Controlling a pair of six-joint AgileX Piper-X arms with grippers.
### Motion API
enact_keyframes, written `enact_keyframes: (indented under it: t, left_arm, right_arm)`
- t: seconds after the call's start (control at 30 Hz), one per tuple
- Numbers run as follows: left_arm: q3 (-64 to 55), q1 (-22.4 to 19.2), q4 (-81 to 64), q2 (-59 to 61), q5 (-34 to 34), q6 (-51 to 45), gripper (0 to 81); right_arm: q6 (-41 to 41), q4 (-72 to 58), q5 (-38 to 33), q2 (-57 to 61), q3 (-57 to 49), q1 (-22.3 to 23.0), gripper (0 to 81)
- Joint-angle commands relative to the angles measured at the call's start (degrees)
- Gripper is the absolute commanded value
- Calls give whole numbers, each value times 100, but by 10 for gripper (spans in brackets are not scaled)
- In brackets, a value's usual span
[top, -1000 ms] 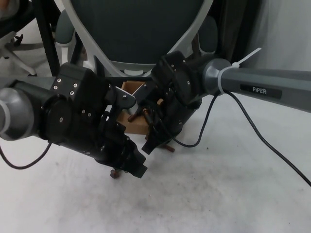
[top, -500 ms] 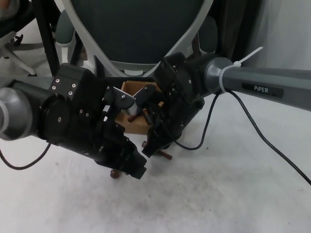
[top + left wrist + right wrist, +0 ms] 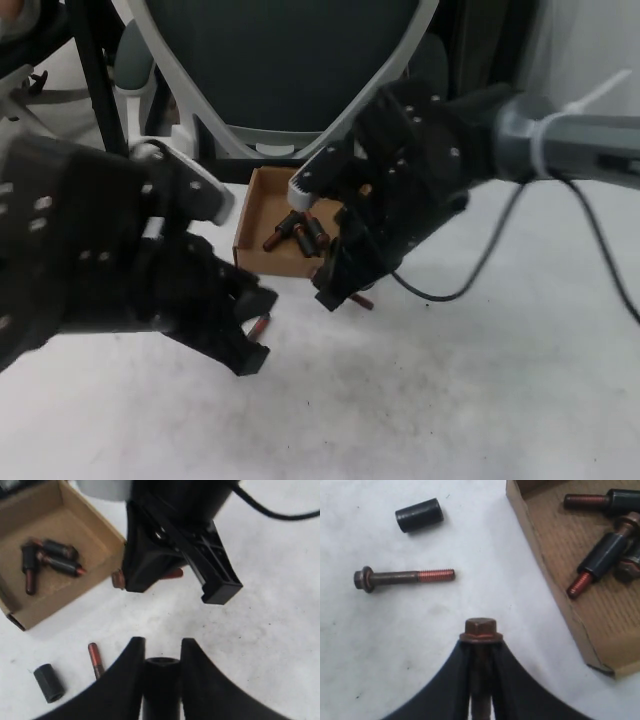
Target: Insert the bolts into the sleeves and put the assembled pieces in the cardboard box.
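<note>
The left jaws grip a sleeve (image 3: 161,680), bore facing the right jaws, which clamp a bolt (image 3: 480,630) head-outermost.

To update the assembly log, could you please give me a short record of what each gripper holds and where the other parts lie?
Left gripper: shut on a black sleeve
Right gripper: shut on a bolt, its head past the fingertips
Cardboard box: open on top, three assembled pieces lying inside
Loose bolt: flat on the bench, outside the box
Loose sleeve: on its side near the loose bolt, not touching it
</note>
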Motion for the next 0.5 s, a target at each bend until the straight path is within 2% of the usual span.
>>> enact_keyframes:
  t: [0.0,0.17,0.27,0.47]
  left_arm:
    - [251,18,-498,-385,-51,-191,8]
    - [1052,-33,-1288,-1295,-51,-670,8]
    - [1581,-236,-1730,-1755,-51,-683,8]
    - [2824,-1129,-3294,-2574,-351,-683,8]
  right_arm:
    - [228,-582,-103,-567,609,-22,2]
    - [771,-1856,-276,-1658,1981,17,2]
    - [1237,-2797,-393,-2317,2807,120,2]
    - [2078,-4569,-403,-3627,4438,528,2]
